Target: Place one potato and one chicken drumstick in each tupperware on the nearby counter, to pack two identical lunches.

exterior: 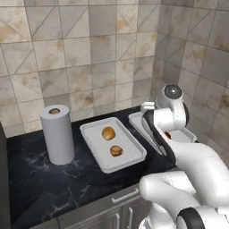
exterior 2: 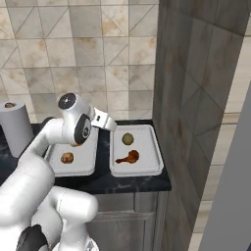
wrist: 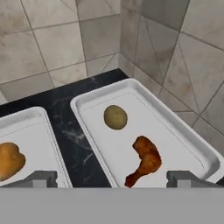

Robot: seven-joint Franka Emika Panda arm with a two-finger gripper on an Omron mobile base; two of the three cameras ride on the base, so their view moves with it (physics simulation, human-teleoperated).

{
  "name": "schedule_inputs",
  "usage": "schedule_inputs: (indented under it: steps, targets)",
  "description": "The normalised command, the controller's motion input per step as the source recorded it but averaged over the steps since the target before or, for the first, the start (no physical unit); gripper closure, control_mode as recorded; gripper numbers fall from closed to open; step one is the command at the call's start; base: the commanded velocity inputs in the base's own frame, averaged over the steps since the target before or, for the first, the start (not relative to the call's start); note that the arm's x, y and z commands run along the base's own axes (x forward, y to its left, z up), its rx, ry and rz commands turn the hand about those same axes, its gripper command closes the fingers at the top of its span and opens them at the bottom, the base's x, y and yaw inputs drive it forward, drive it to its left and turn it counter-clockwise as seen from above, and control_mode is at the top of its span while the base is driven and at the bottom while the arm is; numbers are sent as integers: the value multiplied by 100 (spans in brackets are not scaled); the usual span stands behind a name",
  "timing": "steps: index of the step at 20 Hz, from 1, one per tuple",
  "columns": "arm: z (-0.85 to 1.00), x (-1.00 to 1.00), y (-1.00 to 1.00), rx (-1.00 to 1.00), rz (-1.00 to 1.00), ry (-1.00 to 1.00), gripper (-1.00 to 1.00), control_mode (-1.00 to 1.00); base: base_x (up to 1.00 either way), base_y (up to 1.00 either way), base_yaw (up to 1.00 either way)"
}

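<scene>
While the left base view looks across a dark, marbled counter (exterior: 40,179), two shallow white trays sit on it side by side. The left tray (exterior: 96,152), rectangular with rounded corners and a raised rim, carries two rounded golden-brown pieces, one behind the other (exterior: 108,133) (exterior: 116,151); at this size I can't tell whether either is a potato or a drumstick. The right tray (exterior: 135,120) is mostly hidden behind the white arm. One paper towel roll (exterior: 57,133), a plain white cylinder with a brown core, stands upright to the left of the trays, apart from them. Beige stone tiles with diagonal seams cover the wall.

From the right base view, the right tray holds two things: one potato (exterior 2: 127,138), round and dull yellow-green, towards the wall, and one chicken drumstick (exterior 2: 128,157), reddish brown with a thin bone end pointing left, just in front of it. They lie near each other without touching. On the left tray one brown lump (exterior 2: 67,158) shows clearly; the arm covers the rest.

Through the hand view, the gripper (wrist: 113,178) hangs above the gap between the trays with its two dark fingertips spread wide and nothing between them. Below lie the smooth oval potato and the glossy, lumpy drumstick, its bone end nearest the camera. One golden, fairly smooth piece (wrist: 9,159) shows on the left tray's floor.
</scene>
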Motion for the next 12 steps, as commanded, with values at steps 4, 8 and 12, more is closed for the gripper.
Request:
schedule_inputs:
  steps: [4, 8, 12]
  targets:
    - [100, -90, 7, 0, 10, -22, -100, -100, 0, 0, 0]
    - [100, -86, 21, 0, 9, -16, -100, -100, 0, 0, 0]
    - [100, -89, 35, -2, 5, -9, -100, -100, 0, 0, 0]
